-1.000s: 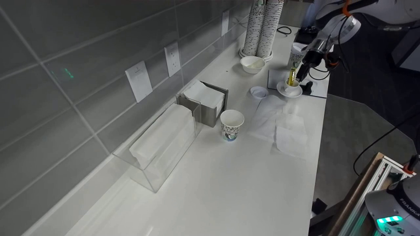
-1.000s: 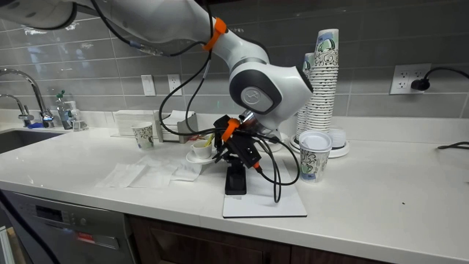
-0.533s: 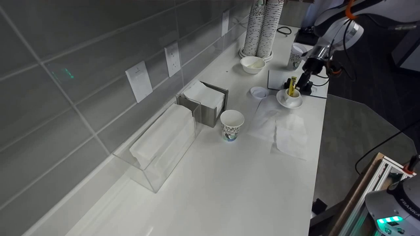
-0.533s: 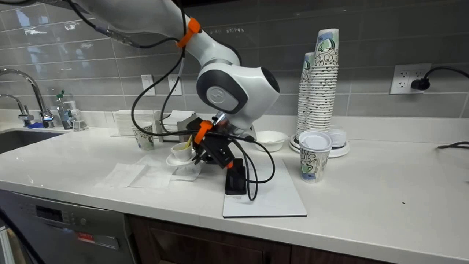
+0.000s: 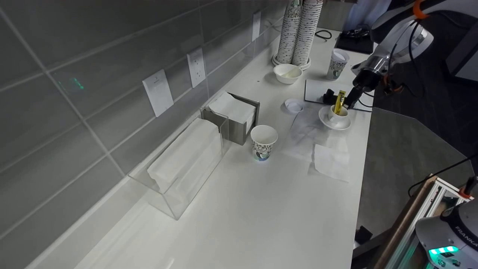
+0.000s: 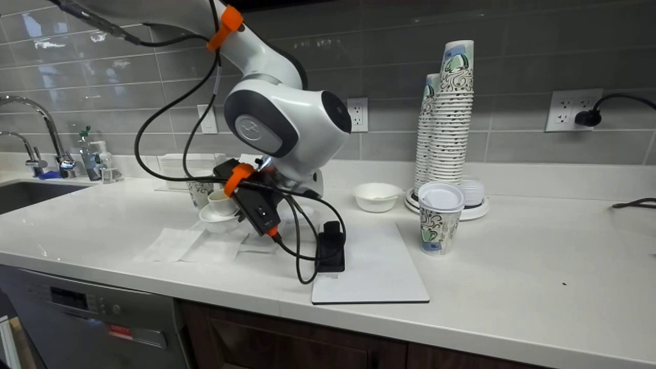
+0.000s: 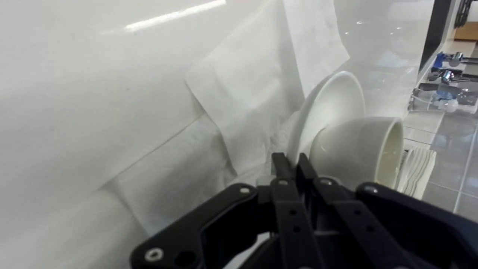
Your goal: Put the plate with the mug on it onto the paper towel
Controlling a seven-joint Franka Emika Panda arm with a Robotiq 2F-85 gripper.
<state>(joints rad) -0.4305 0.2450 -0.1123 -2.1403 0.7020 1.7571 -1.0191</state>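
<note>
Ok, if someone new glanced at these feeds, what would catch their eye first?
Probably the white robot arm, spanning the upper left of an exterior view. Next, in the wrist view, the pincer clamped on the rim of the plate, with the mug sitting on it. Then, in an exterior view, the yellow packet poking out of the mug and the stacked paper cups by the tiled wall.

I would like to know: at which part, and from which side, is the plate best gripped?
Probably by the plate's rim, from the side facing the board, where the gripper holds it: thin and flared, it juts out past the mug.
</note>
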